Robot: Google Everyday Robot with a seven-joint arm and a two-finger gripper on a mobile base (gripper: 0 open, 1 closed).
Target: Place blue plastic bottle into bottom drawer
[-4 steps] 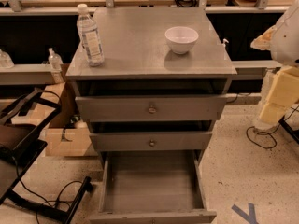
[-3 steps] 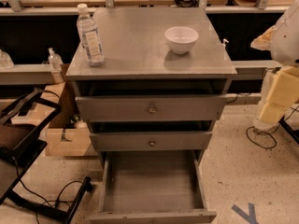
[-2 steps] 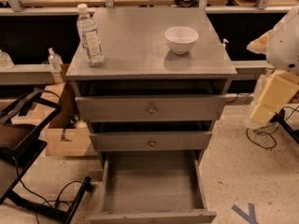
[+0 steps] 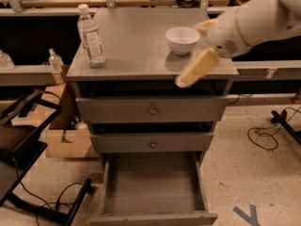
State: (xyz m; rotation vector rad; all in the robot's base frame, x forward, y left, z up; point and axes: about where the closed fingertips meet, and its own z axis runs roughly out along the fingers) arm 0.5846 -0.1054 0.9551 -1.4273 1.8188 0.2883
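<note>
The blue plastic bottle point(image 4: 91, 36), clear with a white cap and pale label, stands upright at the front left corner of the grey cabinet top point(image 4: 136, 51). The bottom drawer point(image 4: 153, 185) is pulled out and its flat grey inside holds nothing. My gripper point(image 4: 195, 69) hangs on the white arm over the cabinet's front right, next to the white bowl point(image 4: 182, 39) and well right of the bottle. It holds nothing that shows.
The two upper drawers with brass knobs point(image 4: 153, 110) are slightly ajar. A small pump-top bottle point(image 4: 55, 61) stands on a shelf at left. A cardboard box point(image 4: 61, 135) and black frame point(image 4: 23, 140) sit left; cables point(image 4: 268, 135) lie right.
My arm has swung in from the right edge of view to over the cabinet's front right. The bottle, bowl and drawers have not moved.
</note>
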